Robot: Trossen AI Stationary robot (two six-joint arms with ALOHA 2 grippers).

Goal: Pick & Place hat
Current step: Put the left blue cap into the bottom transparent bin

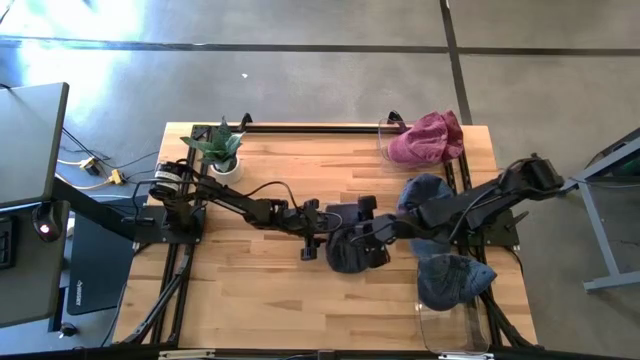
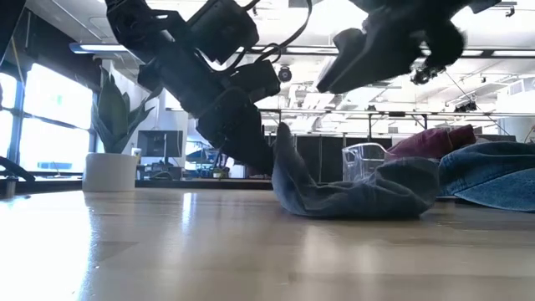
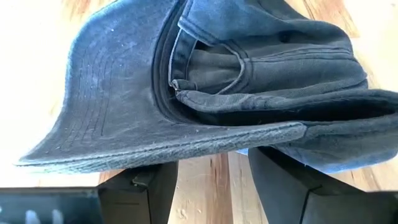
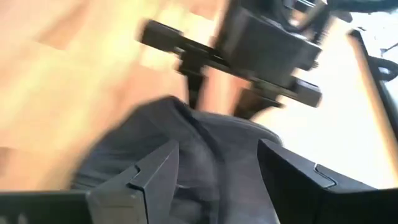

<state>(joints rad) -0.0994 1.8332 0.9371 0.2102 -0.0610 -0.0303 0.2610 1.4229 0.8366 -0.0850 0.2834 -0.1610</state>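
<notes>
A dark blue denim hat lies crown-down in the middle of the table, its brim turned up. My left gripper reaches in low from the table's left. It is open, and the brim hangs over its fingertips in the left wrist view. My right gripper, open, hovers above the hat's right part. In the low view it is clear of the cloth. The right wrist view shows the hat below its spread fingers. My left gripper is open and comes in slanting down from the table's left. The hat's upturned brim leans against its fingers. The brim edge hides the fingertips, so I cannot tell whether a finger is under it. The hat's crown rests on the table.
Two more blue hats and a maroon one lie along the table's right side. Clear bins stand at the far right and near right. A potted plant is at the far left. Bare wood lies near-left.
</notes>
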